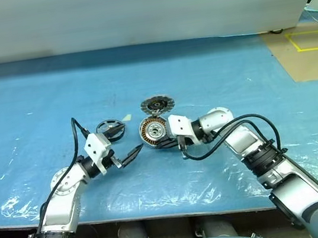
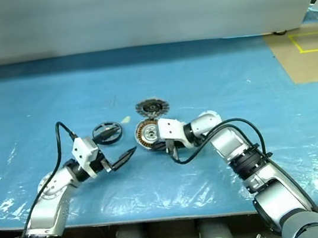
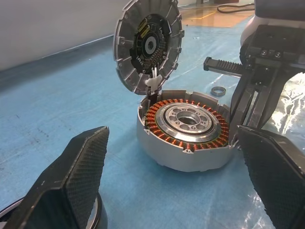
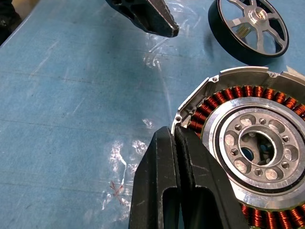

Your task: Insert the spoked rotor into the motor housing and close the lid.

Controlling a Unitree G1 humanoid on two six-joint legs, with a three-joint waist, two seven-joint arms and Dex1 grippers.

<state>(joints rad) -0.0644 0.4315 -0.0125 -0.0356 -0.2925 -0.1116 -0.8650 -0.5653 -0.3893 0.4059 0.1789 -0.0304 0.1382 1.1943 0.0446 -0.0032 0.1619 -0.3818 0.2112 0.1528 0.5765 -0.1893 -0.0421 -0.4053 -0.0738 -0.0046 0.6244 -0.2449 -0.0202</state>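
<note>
Bench [image 1: 36,101]: blue plastic sheet, grey wall behind. 1 motor housing [image 1: 153,131], 1 lid [image 1: 155,104], 1 spoked rotor [image 1: 110,128] mid-bench. Left gripper [image 1: 130,155] fingers spread, empty; right gripper [image 4: 177,143] fingers closed.

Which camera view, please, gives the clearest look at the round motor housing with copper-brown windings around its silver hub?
The right wrist view shows the round motor housing with copper-brown windings best: it looks almost straight down onto windings and silver hub. The left wrist view shows it whole but obliquely. Both eye views show it small beside the right gripper.
</note>
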